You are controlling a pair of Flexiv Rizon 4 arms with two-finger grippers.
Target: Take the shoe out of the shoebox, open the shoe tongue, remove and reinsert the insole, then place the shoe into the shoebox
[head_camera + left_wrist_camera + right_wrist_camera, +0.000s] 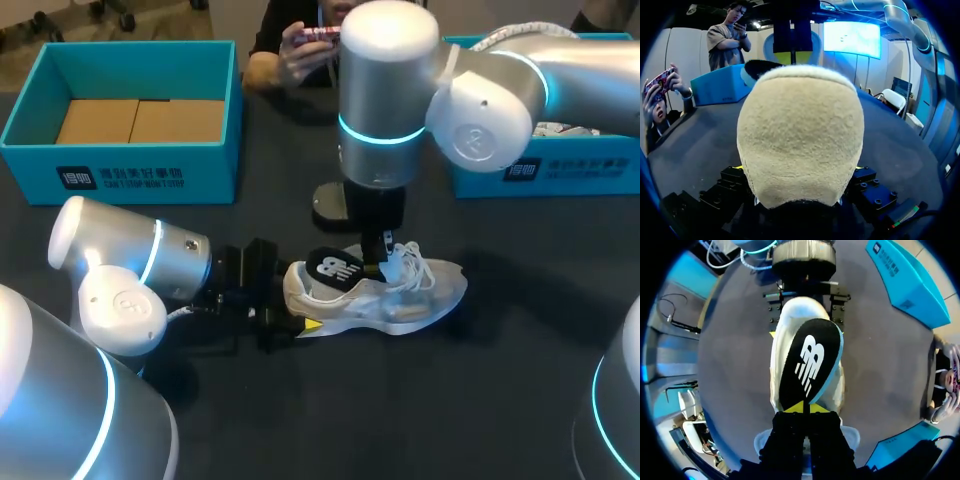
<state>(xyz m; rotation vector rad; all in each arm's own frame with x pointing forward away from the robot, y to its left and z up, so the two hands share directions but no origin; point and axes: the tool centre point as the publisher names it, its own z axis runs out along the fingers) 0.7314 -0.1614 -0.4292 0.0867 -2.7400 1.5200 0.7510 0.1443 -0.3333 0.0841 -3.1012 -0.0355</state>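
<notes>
The right hand (803, 409) comes down from above with its yellow tips pressed together on one end of the black insole (810, 362), pinching it. The insole slants over the opening of the white shoe (400, 300), its other end toward the heel, and whether that end sits inside the shoe cannot be told. The left hand (278, 302) lies low over the table (480, 400) and grips the shoe's heel from both sides. In the left wrist view the beige heel fills the space between its fingers. The shoe rests on the dark table between the two arms, outside both boxes, with its toe pointing away from the left hand and its white laces (415, 262) loose.

At the far left of the table stands an open teal shoebox (120, 175), and only a brown cardboard liner (140, 120) shows on its floor. A second teal shoebox (560, 175) stands at the far right, mostly hidden behind the right arm. Something pale shows inside it, too little to name.
</notes>
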